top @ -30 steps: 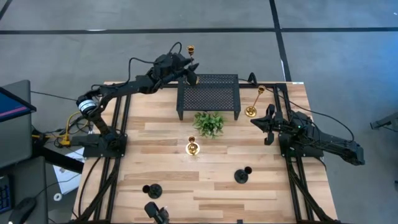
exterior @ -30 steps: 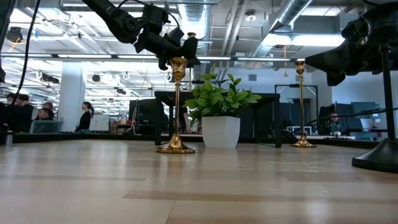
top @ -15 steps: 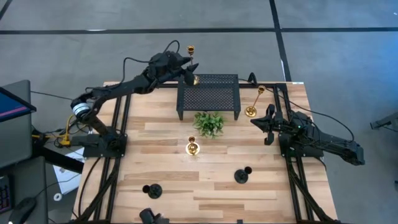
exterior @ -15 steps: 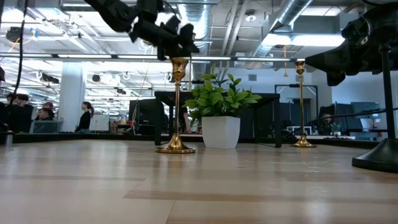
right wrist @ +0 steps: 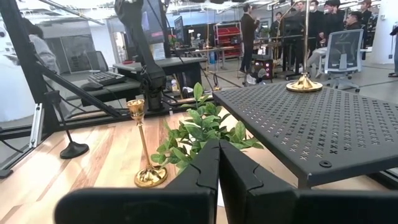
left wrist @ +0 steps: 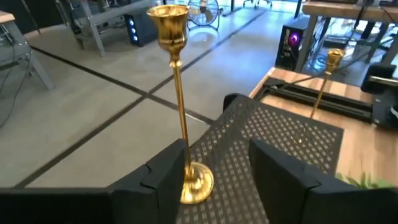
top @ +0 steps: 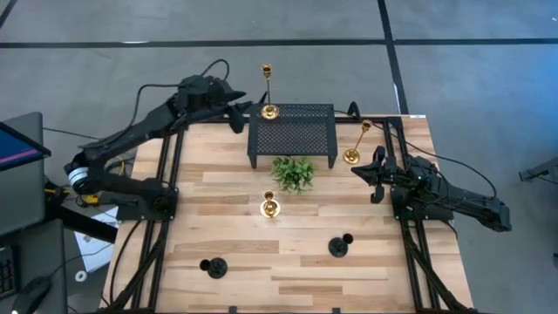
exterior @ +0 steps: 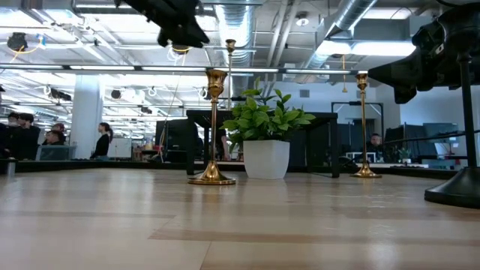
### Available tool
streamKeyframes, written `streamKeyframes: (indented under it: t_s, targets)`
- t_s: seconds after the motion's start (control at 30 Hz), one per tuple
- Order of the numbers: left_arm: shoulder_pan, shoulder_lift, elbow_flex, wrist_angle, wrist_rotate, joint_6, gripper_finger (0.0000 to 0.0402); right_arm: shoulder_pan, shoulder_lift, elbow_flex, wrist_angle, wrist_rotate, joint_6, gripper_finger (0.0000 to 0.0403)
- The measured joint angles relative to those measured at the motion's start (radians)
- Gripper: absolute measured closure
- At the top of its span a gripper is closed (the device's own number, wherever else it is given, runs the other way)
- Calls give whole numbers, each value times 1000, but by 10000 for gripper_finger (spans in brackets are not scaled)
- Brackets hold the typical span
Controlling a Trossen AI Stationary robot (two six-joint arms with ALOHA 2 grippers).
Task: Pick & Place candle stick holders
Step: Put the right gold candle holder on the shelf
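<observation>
One tall thin gold holder (top: 267, 92) stands upright on its round base on the far left corner of the black mesh stand (top: 292, 131). My left gripper (top: 240, 115) is open just left of it; in the left wrist view the holder (left wrist: 180, 118) stands beyond the open fingers (left wrist: 217, 149). The second tall gold holder (top: 356, 144) stands on the table right of the stand. My right gripper (top: 359, 172) is shut and empty beside it. A short gold holder (top: 269, 208) stands mid-table. Two black holders (top: 214, 266) (top: 338, 247) stand near the front.
A small green plant (top: 292, 173) in a white pot (exterior: 265, 159) stands just in front of the mesh stand. The left arm's cables run off the table's far left. People sit and stand in the room beyond the table (exterior: 101, 142).
My left gripper has come off the tall gold holder on the mesh stand and drawn back toward the table's left edge. The holder stays upright on the stand's far left corner.
</observation>
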Motion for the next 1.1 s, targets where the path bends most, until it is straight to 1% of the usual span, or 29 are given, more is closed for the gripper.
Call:
streamKeyframes:
  t_s: [0.03,0.13,0.23,0.3,0.37,0.5,0.6,0.7,0.8,0.97,1.0,1.1]
  targets:
    - [-2,-17,0,-27,-1,1,242,0,0,0,0,0,0,403]
    - [-17,-68,-40,-29,10,4,289,0,0,0,0,0,0,403]
    - [-25,-119,-116,-21,14,33,351,0,0,0,0,0,8,403]
    - [-28,-154,-185,22,17,41,387,0,0,0,0,0,8,403]
    - [-34,-191,-264,114,25,54,393,0,0,0,0,0,8,403]
    - [-41,-268,-422,285,123,78,398,0,0,0,-6,19,21,403]
    - [-41,-318,-522,377,190,78,397,0,0,26,-105,124,49,403]
    - [-41,-351,-597,425,218,78,397,0,6,77,-254,214,80,403]
    - [-42,-364,-649,445,250,78,398,0,8,120,-330,266,90,403]
    - [-69,-368,-714,532,258,82,397,12,18,168,-366,289,87,403]
    - [-75,-370,-725,548,258,98,397,20,20,173,-362,305,83,403]
    - [-76,-379,-755,586,253,127,398,46,18,180,-370,399,87,403]
